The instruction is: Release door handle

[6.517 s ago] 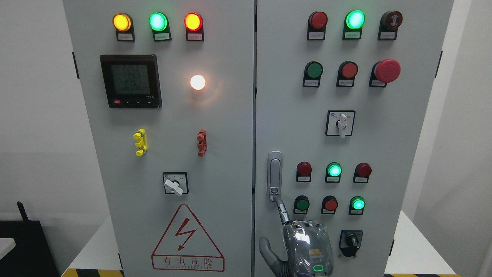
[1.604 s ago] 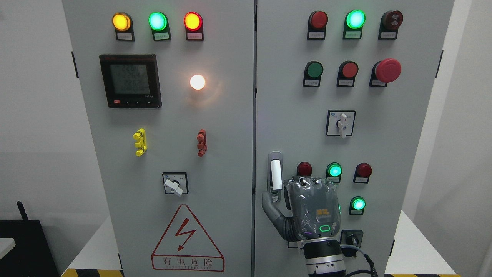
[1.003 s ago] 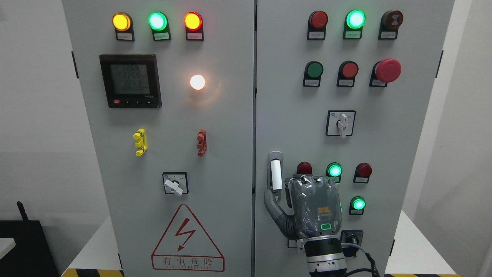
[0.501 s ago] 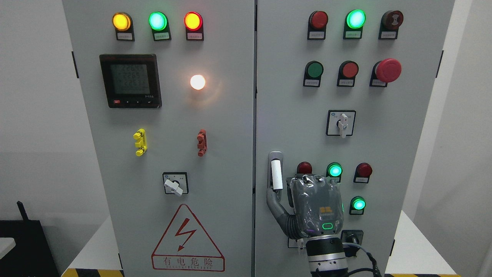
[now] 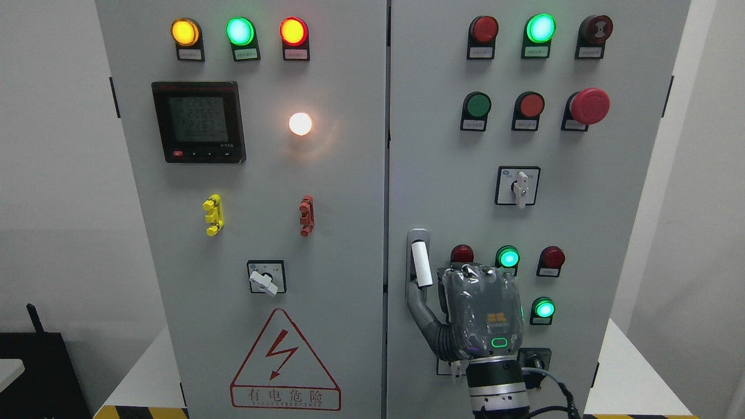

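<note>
The floor carries the grey electrical cabinet (image 5: 349, 203) standing on it.

The right hand (image 5: 483, 311) hides its own fingers, two lower buttons, and the door handle's (image 5: 420, 263) base.

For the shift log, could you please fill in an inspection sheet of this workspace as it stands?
Surface: grey two-door electrical cabinet, both doors look shut.
Job's things: white lever handle in silver housing, on the right door.
Clutter: nothing seen.
Grippers: plastic-wrapped grey right hand beside the handle's lower end, grip hidden; left not in view.
Cables: black cable at the right wrist.
Surroundings: white walls, black-yellow striped tape below.
</note>
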Controlling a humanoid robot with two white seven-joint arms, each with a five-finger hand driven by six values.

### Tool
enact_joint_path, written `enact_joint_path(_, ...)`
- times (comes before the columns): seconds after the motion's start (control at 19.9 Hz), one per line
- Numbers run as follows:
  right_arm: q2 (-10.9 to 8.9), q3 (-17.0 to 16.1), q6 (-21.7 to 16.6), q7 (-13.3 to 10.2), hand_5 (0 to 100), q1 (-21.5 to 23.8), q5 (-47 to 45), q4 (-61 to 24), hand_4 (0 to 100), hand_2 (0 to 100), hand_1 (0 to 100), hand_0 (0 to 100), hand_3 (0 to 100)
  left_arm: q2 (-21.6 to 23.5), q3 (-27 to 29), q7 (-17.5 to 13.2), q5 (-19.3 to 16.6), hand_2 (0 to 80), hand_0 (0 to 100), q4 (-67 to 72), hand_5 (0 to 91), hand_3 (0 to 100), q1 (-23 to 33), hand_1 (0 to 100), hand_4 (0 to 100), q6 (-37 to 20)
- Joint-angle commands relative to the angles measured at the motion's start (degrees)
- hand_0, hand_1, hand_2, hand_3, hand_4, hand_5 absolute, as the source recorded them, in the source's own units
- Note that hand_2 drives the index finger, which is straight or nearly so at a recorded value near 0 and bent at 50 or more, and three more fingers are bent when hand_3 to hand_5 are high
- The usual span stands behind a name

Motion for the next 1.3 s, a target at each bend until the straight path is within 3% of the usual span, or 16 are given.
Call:
enact_joint_path(0.0, 0.07, -0.64, 0.05, -0.24, 98, 0.15, -0.07, -0.18, 100, 100, 41, 55, 100, 0.0, 0.0, 0.04, -1.58, 0.0, 12, -0.53, 0.0, 0, -0.09, 39, 0, -0.05)
enact_joint_path(1.25, 0.15, -1.34, 0.05, 0.2, 98, 0.41, -0.07, -0.8, 100, 100, 44, 56, 100, 0.0, 0.0, 0.04, -1.58, 0.0, 12, -0.53, 0.0, 0, 0.0, 39, 0, -0.05)
